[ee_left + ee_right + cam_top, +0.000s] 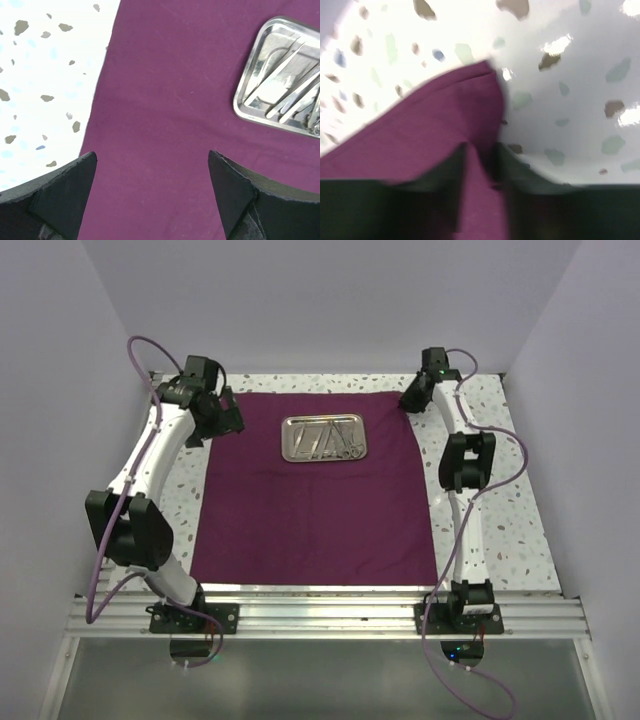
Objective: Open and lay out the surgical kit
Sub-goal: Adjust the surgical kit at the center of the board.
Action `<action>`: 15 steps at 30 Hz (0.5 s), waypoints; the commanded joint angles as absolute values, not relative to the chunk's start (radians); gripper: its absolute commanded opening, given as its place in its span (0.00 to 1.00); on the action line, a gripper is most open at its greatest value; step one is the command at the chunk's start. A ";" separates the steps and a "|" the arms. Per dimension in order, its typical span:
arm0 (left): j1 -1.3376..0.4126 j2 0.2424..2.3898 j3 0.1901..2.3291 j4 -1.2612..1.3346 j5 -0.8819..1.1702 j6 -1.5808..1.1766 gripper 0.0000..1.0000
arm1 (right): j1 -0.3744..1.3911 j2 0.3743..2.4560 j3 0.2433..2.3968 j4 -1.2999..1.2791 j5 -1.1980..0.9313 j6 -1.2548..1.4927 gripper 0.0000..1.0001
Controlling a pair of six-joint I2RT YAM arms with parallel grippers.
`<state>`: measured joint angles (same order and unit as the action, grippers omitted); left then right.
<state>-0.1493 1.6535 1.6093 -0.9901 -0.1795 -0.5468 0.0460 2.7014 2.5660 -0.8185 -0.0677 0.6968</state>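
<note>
We see the cloth wrap point(310, 515) spread flat on the counter point(500, 515), with the steel tray point(251, 70) of instruments point(328, 440) near its far edge. Our left gripper point(152, 192) hangs open above the cloth wrap, and our right gripper point(480, 156) pinches its far-right corner.

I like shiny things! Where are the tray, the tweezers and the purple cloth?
tray point(250, 65): left wrist view, on its left rim.
tweezers point(280, 68): left wrist view, midway along them.
purple cloth point(310, 520): top external view, on its bare middle.

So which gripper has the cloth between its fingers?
The right gripper, at the far right corner of the cloth; the left gripper hangs open above it.
</note>
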 commanded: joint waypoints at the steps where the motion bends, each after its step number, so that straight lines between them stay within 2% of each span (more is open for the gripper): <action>1: -0.172 1.684 1.698 -1.015 -0.196 -0.591 0.96 | 0.018 2.708 2.577 -0.649 -0.032 0.681 0.66; 2: -0.173 1.692 1.707 -1.014 -0.201 -0.591 0.96 | 0.017 2.698 2.545 -0.638 -0.041 0.678 0.80; 3: -0.175 1.700 1.723 -1.017 -0.202 -0.592 0.96 | 0.017 2.679 2.521 -0.631 -0.051 0.673 0.88; 5: -0.178 1.706 1.732 -1.014 -0.209 -0.591 0.96 | 0.017 2.602 2.459 -0.608 -0.052 0.655 0.96; 8: -0.184 1.709 1.735 -0.989 -0.232 -0.589 0.95 | 0.017 2.487 2.350 -0.589 -0.045 0.637 0.99; 12: -0.236 1.690 1.675 -0.787 -0.226 -0.525 0.94 | 0.023 2.352 2.232 -0.614 -0.071 0.646 0.99; 15: -0.294 1.773 1.718 -0.712 -0.210 -0.454 0.92 | 0.041 2.228 2.096 -0.646 -0.092 0.650 0.98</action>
<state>-0.2398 1.7164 1.6840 -0.8680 -0.2142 -0.5327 0.0196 2.4153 2.1685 -0.6315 -0.0689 0.6617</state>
